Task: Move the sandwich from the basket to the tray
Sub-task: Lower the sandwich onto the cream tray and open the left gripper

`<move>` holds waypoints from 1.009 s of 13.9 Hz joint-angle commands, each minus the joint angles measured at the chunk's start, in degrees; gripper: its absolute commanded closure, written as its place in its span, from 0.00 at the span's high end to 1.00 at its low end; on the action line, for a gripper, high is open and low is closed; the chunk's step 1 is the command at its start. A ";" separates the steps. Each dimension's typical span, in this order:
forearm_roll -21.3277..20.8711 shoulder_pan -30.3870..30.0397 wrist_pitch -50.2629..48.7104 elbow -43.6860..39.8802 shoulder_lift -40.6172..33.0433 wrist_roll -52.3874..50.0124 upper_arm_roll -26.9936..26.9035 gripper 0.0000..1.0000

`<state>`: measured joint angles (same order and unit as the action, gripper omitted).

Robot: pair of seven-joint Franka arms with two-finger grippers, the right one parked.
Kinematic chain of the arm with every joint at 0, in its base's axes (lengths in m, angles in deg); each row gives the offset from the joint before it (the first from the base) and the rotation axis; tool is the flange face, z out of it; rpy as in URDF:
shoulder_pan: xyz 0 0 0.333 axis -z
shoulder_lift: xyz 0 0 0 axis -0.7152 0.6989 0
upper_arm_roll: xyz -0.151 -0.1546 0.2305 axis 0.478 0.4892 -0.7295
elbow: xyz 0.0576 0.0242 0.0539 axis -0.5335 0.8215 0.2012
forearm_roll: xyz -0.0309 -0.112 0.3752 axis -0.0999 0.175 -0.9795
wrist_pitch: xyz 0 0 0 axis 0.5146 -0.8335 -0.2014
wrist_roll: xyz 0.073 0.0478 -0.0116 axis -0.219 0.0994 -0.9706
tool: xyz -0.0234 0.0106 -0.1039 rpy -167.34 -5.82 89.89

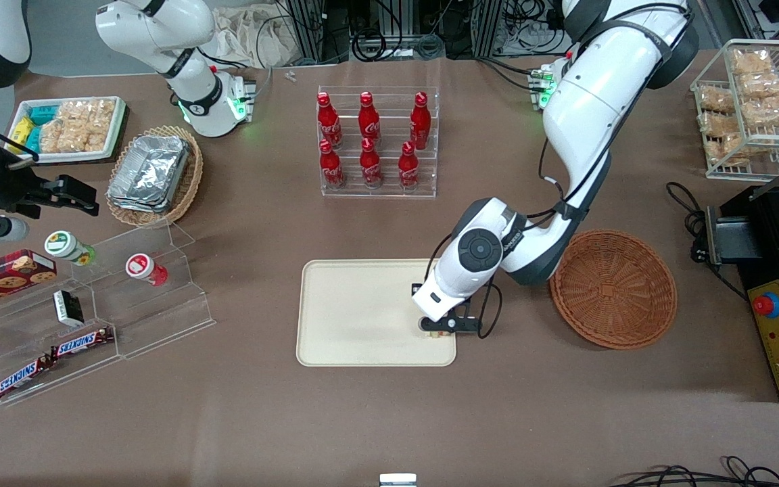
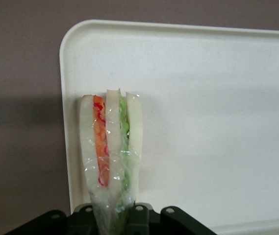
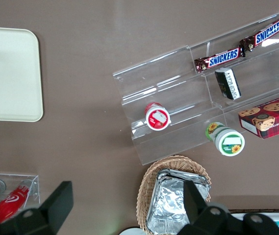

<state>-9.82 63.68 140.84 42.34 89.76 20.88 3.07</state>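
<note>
- Gripping the sandwich (image 2: 111, 147) at its narrow end, the tool (image 1: 441, 327) sits low over the tray (image 1: 356, 304), at the tray's end nearest the basket (image 1: 612, 289).
- Wrist view: sandwich stands on edge between the clenched fingers, three white bread slices with orange-red and green filling in clear wrap, over the tray surface near a rounded corner; I cannot tell if it touches the tray.
- Basket sits on the tabletop (image 1: 389, 419) just beside the tray, toward the working arm's end, with nothing in it.
- Red bottles (image 1: 369, 138) in a clear rack stand farther from the front camera than the tray.
</note>
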 commanded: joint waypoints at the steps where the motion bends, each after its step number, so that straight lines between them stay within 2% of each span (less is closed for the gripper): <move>1: -0.87 0.79 0.24 -3.21 2.35 0.27 -0.49 0.39; 2: -0.70 0.79 0.24 -3.21 2.18 -0.61 -0.49 0.62; 3: -0.09 0.70 -0.36 -3.30 1.83 -0.96 -0.40 1.00; 8: 0.36 -1.31 -11.95 -3.30 -5.28 -3.08 -0.40 1.00; 12: 0.27 -5.70 -21.44 -1.90 -13.10 -2.46 -0.14 1.00; 14: 0.36 -8.42 -26.19 -0.84 -17.58 2.43 -0.14 1.00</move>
<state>-9.77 57.56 118.12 38.00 77.88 19.88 2.86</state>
